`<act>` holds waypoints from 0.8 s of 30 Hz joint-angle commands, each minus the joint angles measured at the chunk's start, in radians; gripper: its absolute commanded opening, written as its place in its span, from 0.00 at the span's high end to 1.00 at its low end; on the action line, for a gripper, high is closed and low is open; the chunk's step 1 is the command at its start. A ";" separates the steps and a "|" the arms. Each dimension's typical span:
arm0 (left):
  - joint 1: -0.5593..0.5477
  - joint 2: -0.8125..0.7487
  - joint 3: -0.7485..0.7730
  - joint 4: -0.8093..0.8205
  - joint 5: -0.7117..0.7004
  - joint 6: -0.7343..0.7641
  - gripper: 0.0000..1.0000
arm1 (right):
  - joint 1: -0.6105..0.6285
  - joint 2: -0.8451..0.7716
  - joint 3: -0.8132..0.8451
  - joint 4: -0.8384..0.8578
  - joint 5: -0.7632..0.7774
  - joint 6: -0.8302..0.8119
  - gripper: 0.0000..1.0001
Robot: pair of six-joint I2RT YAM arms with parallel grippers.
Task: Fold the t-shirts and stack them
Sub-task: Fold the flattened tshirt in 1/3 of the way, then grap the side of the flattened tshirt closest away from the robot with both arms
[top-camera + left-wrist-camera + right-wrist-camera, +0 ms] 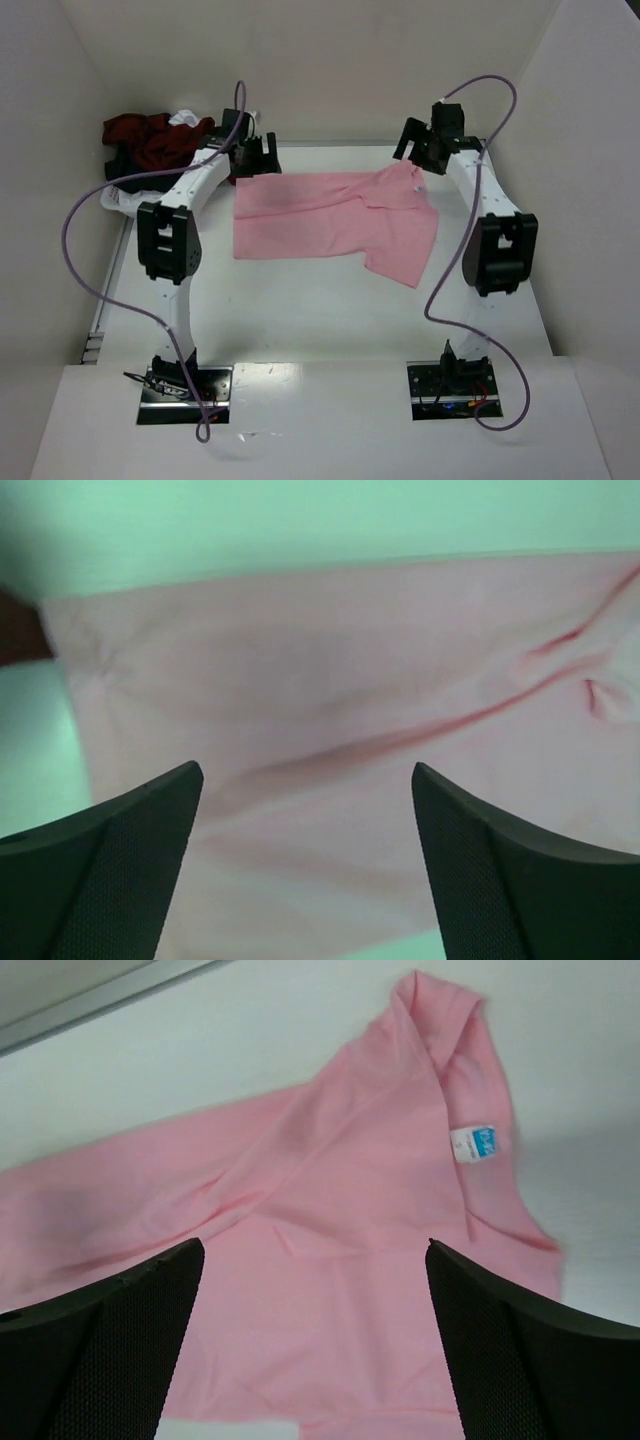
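Pink shirt [330, 222] lies spread mid-bench [300, 310], left tool [260, 153] and right tool [414, 152] both wide open and empty over its far corners, so we reckon we're mid-fold: next needs fresh grips on both corners.

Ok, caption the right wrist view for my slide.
Open right pincer over a pink t-shirt, neck label showing.
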State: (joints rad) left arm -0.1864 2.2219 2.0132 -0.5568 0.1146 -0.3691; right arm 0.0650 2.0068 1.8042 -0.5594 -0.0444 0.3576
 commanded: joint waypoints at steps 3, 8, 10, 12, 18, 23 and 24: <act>0.005 -0.328 -0.320 0.021 -0.090 -0.120 0.05 | -0.016 -0.306 -0.318 0.081 -0.019 0.067 0.01; 0.016 -0.560 -0.669 0.087 -0.132 -0.313 0.05 | -0.025 -0.492 -0.577 0.102 0.012 0.196 0.01; 0.016 -0.597 -0.752 0.113 -0.132 -0.350 0.06 | -0.034 -0.554 -0.675 0.102 0.012 0.222 0.01; 0.027 -0.623 -0.844 0.129 -0.122 -0.398 0.09 | -0.034 -0.586 -0.756 0.092 0.012 0.266 0.01; 0.079 -0.636 -0.979 0.172 -0.085 -0.481 0.09 | -0.045 -0.678 -0.905 0.107 -0.029 0.352 0.01; 0.099 -0.619 -1.010 0.198 -0.104 -0.493 0.14 | -0.045 -0.707 -0.945 0.115 -0.018 0.371 0.01; 0.099 -0.619 -1.010 0.198 -0.104 -0.493 0.16 | -0.045 -0.707 -0.945 0.105 -0.008 0.371 0.01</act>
State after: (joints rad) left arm -0.0883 1.6066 1.0039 -0.4160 0.0116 -0.8257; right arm 0.0269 1.3315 0.8715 -0.4824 -0.0650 0.6952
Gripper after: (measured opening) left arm 0.848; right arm 0.993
